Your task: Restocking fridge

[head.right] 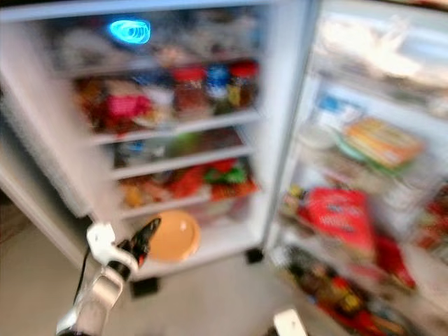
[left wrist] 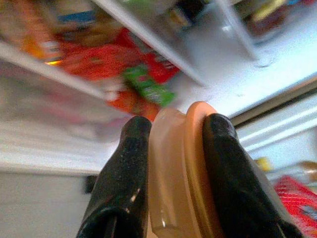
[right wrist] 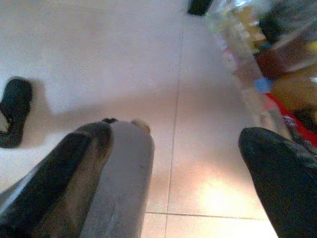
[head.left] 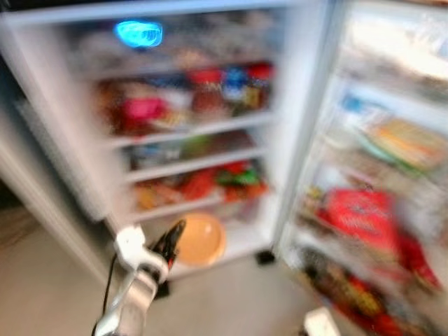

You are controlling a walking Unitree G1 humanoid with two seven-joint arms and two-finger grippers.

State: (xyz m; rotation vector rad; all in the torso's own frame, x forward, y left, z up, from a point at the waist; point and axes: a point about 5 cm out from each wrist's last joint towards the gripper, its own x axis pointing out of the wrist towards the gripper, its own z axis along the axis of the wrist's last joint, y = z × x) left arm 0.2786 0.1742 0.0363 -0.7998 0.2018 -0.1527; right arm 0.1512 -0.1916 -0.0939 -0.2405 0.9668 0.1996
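The fridge [head.left: 294, 105] stands open before me, blurred, with full shelves. My left gripper [head.left: 171, 239] is raised in front of the lowest shelf, shut on a round tan-orange container [head.left: 201, 239]. The left wrist view has that container [left wrist: 181, 163] edge-on, clamped between the two black fingers [left wrist: 124, 178]. My right gripper [right wrist: 173, 163] hangs low over the tiled floor, open, nothing between its fingers [right wrist: 282, 168]. A white part of the right arm [head.left: 320, 323] shows at the bottom edge.
The fridge door [head.left: 392, 140] swings open on the right, its racks packed, with a red packet [head.left: 358, 213] among them. Jars and red and green packets fill the inner shelves [head.left: 189, 129]. Pale floor tiles [head.left: 231, 301] lie below. A dark fridge foot [head.left: 264, 257] sits on the floor.
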